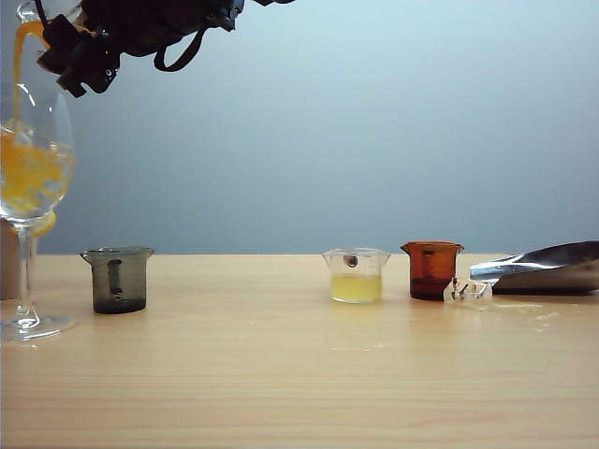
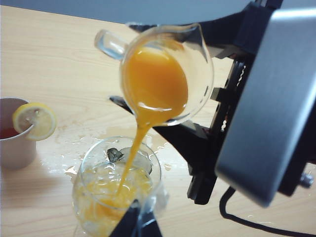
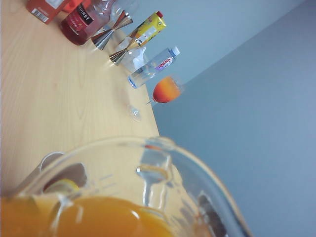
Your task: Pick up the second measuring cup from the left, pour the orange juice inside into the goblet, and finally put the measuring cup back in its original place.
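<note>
The second measuring cup (image 2: 168, 74), clear with a pour lip, hangs tilted above the goblet (image 2: 116, 182). My right gripper (image 1: 65, 42) is shut on it, and one dark finger (image 2: 187, 138) shows behind the cup. Orange juice (image 2: 153, 84) runs from the lip in a thin stream into the goblet's bowl. The goblet (image 1: 33, 159) stands on the table at the far left, partly filled with orange juice. The cup (image 3: 148, 187) shows large at the bottom of the right wrist view. My left gripper (image 2: 136, 222) hangs near the goblet's rim, fingers together with nothing between them.
A smoky grey cup (image 1: 118, 279), a clear cup of pale yellow liquid (image 1: 356, 274) and an amber cup (image 1: 431, 269) stand in a row. A metal scoop (image 1: 547, 267) lies at the right. A cup with a lemon slice (image 2: 19, 133) stands beside the goblet. Drops wet the table there.
</note>
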Robot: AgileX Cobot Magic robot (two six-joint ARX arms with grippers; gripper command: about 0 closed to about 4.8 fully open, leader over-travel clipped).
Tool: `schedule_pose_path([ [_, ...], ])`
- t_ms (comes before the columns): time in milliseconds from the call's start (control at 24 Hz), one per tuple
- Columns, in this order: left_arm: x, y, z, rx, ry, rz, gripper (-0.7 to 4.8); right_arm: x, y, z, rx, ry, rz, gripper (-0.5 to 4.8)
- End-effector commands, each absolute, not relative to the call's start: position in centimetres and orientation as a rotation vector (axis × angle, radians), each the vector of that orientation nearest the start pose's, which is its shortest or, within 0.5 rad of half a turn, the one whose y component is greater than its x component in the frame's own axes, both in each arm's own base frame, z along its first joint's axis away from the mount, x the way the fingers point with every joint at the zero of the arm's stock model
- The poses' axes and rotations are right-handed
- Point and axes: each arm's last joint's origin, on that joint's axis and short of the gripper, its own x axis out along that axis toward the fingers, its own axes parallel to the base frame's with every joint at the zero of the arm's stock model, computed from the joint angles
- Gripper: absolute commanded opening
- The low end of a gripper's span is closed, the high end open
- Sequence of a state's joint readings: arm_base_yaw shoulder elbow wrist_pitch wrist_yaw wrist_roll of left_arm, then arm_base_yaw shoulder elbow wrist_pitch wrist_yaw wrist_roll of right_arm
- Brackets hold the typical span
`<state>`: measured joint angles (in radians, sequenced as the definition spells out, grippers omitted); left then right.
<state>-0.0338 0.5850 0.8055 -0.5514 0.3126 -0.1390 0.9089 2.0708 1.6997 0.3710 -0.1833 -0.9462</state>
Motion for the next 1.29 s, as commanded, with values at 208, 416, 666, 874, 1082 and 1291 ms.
schedule_pose_path([
  [208, 11.50, -1.30, 33.31, -0.181, 0.340, -0.327, -0.06, 29.49, 39.34, 31.13, -0.854, -0.580, 0.980, -0.01],
  [416, 11.50, -1.30, 33.31, -0.181, 0.340, -0.327, -0.06, 29.49, 39.34, 31.12, -0.895, -0.603, 0.970, -0.01],
  [666, 11.50, -1.30, 33.30, -0.181, 0.340, -0.328, -0.06, 29.49, 39.34, 31.14, -0.924, -0.622, 0.962, -0.01],
  [874, 11.49, -1.30, 33.29, -0.181, 0.341, -0.328, -0.06, 29.48, 39.35, 31.14, -0.945, -0.636, 0.956, -0.01],
  [1082, 11.47, -1.30, 33.23, -0.182, 0.348, -0.327, -0.06, 29.48, 39.35, 31.20, -0.966, -0.654, 0.947, -0.01],
  [1291, 11.47, -1.30, 33.23, -0.182, 0.348, -0.327, -0.06, 29.46, 39.36, 31.20, -0.988, -0.668, 0.940, -0.01],
])
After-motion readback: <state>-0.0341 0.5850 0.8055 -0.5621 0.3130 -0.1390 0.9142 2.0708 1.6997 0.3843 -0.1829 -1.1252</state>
